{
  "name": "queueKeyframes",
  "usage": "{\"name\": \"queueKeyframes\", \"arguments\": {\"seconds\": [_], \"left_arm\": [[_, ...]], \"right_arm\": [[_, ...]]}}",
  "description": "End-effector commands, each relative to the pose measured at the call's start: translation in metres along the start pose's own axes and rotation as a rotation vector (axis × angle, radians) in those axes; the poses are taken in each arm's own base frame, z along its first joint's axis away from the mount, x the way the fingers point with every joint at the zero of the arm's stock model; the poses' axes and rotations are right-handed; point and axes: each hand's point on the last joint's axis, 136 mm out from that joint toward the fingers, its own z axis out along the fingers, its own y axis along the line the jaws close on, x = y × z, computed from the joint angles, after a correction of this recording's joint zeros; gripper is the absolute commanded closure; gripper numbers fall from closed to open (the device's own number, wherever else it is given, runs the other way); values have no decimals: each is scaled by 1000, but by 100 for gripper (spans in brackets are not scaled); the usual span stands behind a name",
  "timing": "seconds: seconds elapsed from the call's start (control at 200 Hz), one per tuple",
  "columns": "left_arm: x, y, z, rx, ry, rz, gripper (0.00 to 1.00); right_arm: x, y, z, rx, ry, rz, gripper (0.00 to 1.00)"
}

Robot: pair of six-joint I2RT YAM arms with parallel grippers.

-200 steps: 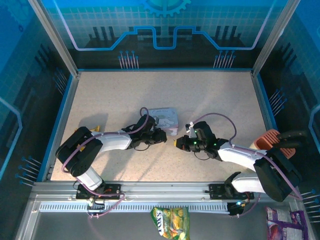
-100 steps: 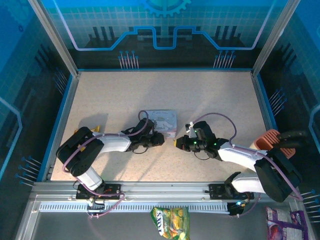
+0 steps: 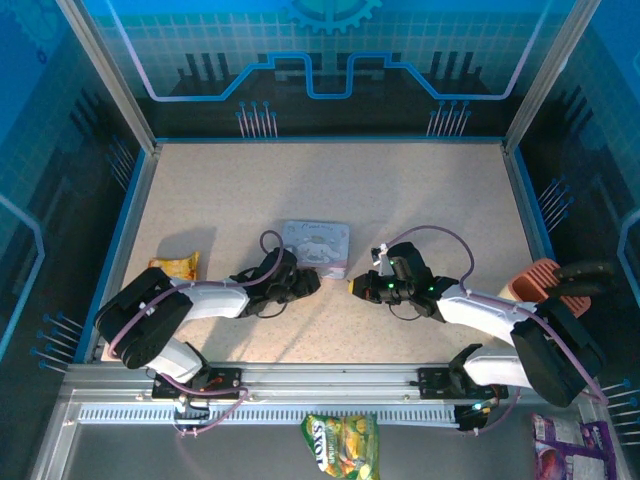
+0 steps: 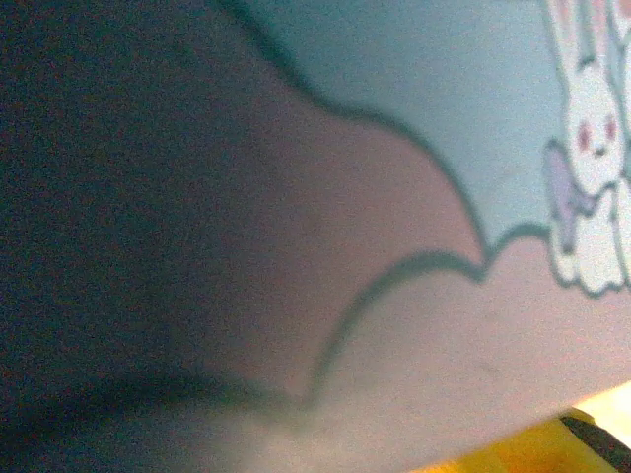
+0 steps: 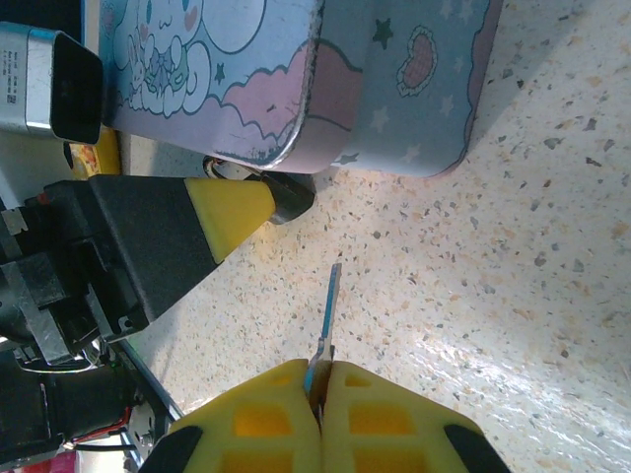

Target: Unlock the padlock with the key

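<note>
The key is a thin grey sliver clenched between the yellow fingertips of the right claw, its blade pointing straight ahead of that claw over the speckled table. Just beyond the key's tip, a little to the left in the right wrist view, sits the small dark padlock. It is tucked against the near edge of the lilac cartoon tin and touches a yellow-tipped finger of the left claw; whether that claw is clamped or released I cannot tell.
</note>
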Motion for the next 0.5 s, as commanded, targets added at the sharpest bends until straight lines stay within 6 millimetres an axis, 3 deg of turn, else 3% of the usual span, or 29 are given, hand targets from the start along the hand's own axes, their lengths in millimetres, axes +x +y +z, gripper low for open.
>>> {"name": "queueKeyframes", "arguments": {"seconds": [0.0,0.16,0.32,0.49], "left_arm": [[-2,8,1,-87,-23,34,55],[-2,14,3,-113,-36,3,61],[-1,18,-3,-125,-46,-18,75],[1,7,-13,-83,-36,-29,79]], "right_arm": [[-4,3,-4,-5,-16,-11,100],[-5,4,-5,-6,-17,-12,100],[-4,3,-4,-3,-13,-11,100],[-2,5,0,2,2,11,100]]}}
